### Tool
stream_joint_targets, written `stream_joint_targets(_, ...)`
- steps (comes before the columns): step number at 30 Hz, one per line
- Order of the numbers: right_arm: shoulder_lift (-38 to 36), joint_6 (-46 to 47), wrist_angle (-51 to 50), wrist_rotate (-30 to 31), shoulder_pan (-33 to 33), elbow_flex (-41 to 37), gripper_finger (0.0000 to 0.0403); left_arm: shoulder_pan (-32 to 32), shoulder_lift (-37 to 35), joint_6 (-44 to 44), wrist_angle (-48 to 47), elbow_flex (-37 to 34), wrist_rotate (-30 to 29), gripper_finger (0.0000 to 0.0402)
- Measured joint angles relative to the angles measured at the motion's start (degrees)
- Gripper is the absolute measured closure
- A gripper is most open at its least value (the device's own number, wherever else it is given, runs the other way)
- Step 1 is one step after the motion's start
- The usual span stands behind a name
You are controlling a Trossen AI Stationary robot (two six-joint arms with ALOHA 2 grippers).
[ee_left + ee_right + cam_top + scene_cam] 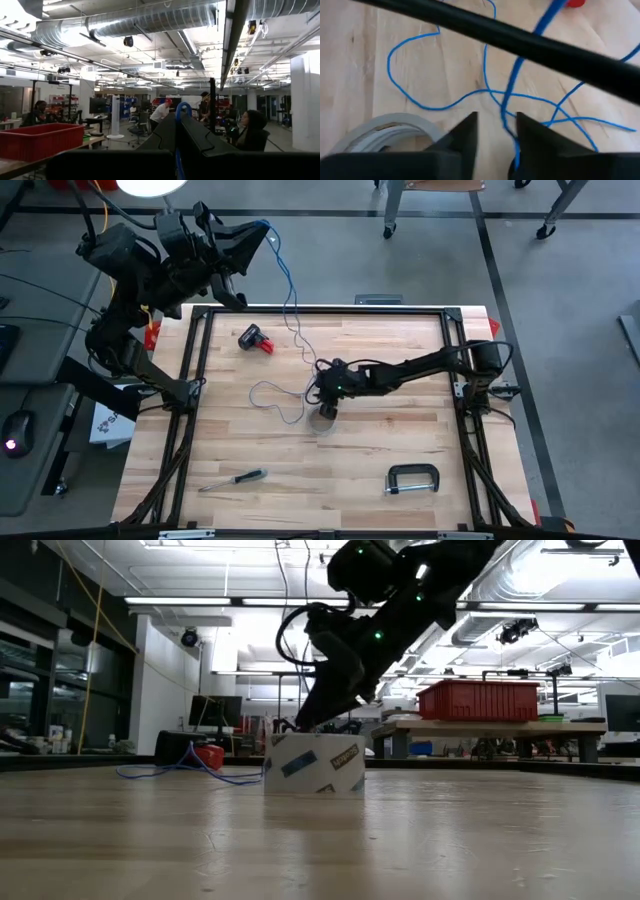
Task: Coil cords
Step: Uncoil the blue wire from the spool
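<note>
Tape roll (314, 762) sits nearest; above it the right gripper (496, 131) straddles the blue cord (506, 107), fingers parted. Left gripper (178, 131), raised beyond the table (330, 450), pinches it at a bend.

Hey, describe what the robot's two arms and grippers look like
Both arms are dark, nearly black, jointed links with black cables looping along them. The right arm carries small green lights near its wrist. Each ends in two dark wedge-shaped fingers, as on the right gripper and left gripper.
</note>
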Motion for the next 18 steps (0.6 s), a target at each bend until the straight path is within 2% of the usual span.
stream_joint_targets(3,-0.8,-0.7,-1.2,0.2,0.2,0.0,0.0377,0.0,0.0,0.0,-0.1,0.0,0.0,0.0401)
stream_joint_targets(4,-1.3,-0.7,-1.3,0.2,0.3,0.0,0.0389,0.0,-0.1,0.1,-0.2,0.0,0.0,0.0401)
stream_joint_targets(10,-6.5,0.2,-3.9,0.1,0.3,0.0,0.0400,0.0,-1.1,4.0,-1.0,0.0,-1.5,0.0401)
stream_joint_targets(18,-20.6,-0.1,-4.4,0.1,0.3,0.0,0.0402,0.0,-6.2,0.2,-14.4,0.0,-4.5,0.0401)
